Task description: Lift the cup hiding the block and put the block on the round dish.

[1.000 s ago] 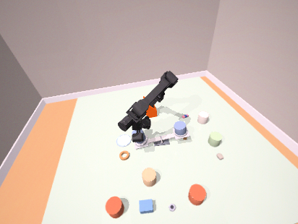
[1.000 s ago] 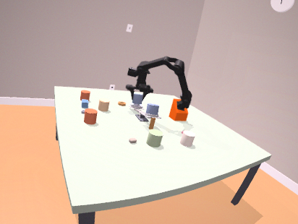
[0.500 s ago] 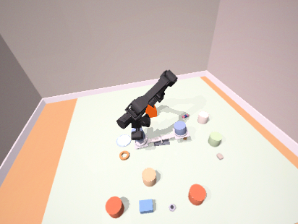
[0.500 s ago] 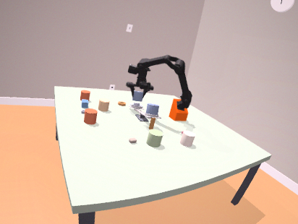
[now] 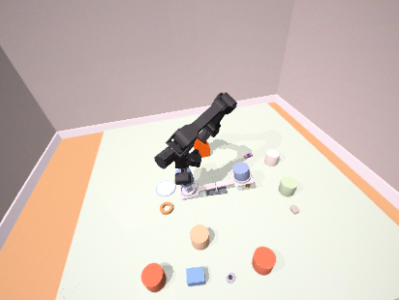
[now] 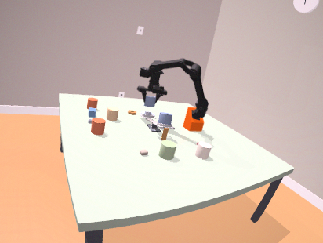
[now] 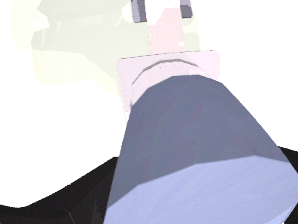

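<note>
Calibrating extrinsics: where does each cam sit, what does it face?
Top: high, opposite the orange base, looking down the table; whole arm visible.
Exterior: off a table corner, looking across the table at the arm; whole arm, gripper.
Wrist: on the gripper, looking down past the held cup onto the balance pad; dark finger edges only.
Shared: top and exterior show the other cup.
</note>
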{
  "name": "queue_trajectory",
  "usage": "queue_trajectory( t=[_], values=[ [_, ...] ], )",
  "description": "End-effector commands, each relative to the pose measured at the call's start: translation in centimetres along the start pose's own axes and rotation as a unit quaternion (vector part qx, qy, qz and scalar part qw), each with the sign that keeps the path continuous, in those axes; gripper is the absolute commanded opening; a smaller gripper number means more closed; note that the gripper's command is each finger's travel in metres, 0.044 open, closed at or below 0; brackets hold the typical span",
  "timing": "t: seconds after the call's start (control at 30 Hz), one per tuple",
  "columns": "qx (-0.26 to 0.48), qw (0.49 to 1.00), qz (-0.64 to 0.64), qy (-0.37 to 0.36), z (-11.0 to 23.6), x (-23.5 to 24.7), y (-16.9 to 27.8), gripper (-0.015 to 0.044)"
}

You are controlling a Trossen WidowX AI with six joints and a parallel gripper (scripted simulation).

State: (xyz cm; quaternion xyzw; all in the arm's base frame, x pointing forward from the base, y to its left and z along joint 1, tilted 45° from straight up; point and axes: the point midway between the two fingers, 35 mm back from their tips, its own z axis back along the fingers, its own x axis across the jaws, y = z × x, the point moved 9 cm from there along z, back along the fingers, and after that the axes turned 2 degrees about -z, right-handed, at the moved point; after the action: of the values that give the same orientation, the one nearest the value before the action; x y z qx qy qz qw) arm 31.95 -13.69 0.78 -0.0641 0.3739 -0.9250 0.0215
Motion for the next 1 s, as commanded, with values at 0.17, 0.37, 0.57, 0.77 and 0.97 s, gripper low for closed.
queue_trajectory(
  t=[0.17,0.37,0.57,0.77,0.97],
  values=[
    [0.006,1.0,0.004,0.006,1.8,0.0,-0.1,0.0],
    [0.006,1.0,0.004,0.006,2.6,0.1,-0.1,0.0],
    [0.006,1.0,0.004,0.006,3.3,0.1,-0.2,0.0],
    [0.0,1.0,0.0,0.0,2.3,0.1,-0.1,0.0],
    [0.0,1.0,0.0,0.0,2.3,0.1,-0.1,0.0]
  ],
)
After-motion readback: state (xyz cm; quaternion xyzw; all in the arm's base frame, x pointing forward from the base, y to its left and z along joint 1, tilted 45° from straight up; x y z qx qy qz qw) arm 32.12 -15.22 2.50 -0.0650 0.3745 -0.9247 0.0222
